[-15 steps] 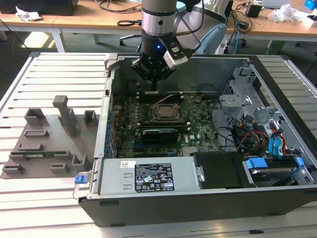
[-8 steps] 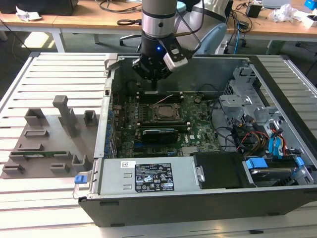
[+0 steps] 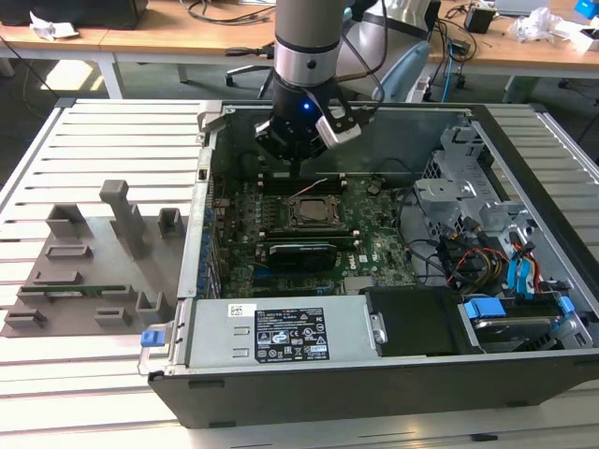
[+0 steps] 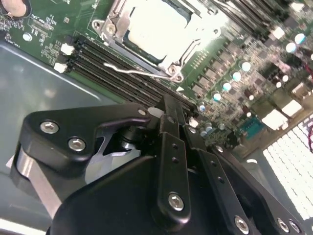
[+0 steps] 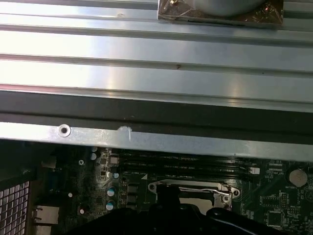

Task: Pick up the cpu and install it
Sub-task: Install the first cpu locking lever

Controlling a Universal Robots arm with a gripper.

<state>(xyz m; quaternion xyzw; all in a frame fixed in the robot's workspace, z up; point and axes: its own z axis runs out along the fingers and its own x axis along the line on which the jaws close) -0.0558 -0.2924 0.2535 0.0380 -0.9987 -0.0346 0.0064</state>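
The cpu (image 4: 156,27) is a pale silvery square plate lying flat inside the metal-framed socket (image 4: 105,27) on the green motherboard. In the exterior view the cpu (image 3: 309,211) sits mid-board inside the open computer case. My gripper (image 3: 298,171) hangs just behind the socket, over the black memory slots (image 4: 105,63). The gripper (image 4: 171,105) has its fingers drawn together with nothing between them. A thin wire lever (image 4: 132,71) runs along the socket's edge nearest the fingertips. In the first wrist view the gripper (image 5: 168,193) partly covers the socket (image 5: 225,188).
The case wall (image 5: 146,139) rises close behind the gripper. A dark card (image 3: 298,253) and the power supply (image 3: 281,332) lie in front of the socket. Cables and drive cages (image 3: 477,253) fill the exterior view's right. A grey fixture (image 3: 94,253) holds a green memory stick (image 3: 80,290).
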